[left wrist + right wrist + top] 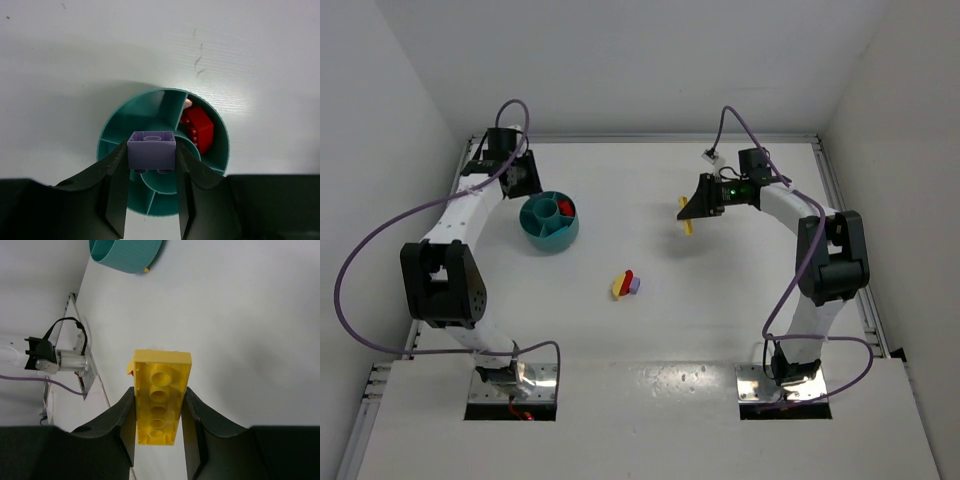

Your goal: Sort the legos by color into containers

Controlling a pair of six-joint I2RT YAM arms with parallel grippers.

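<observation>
Left claw (151,161) grips 1 lilac brick (151,148), teal bowl (131,114) just beneath it; right claw (159,407) clamps 1 yellow bar (161,382).

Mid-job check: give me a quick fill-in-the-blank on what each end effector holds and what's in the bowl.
The left end effector grips a ____ brick over the bowl.
The right end effector holds a long ____ bar.
One compartment already holds ____ bricks.
Missing words: lilac; yellow; red.
</observation>
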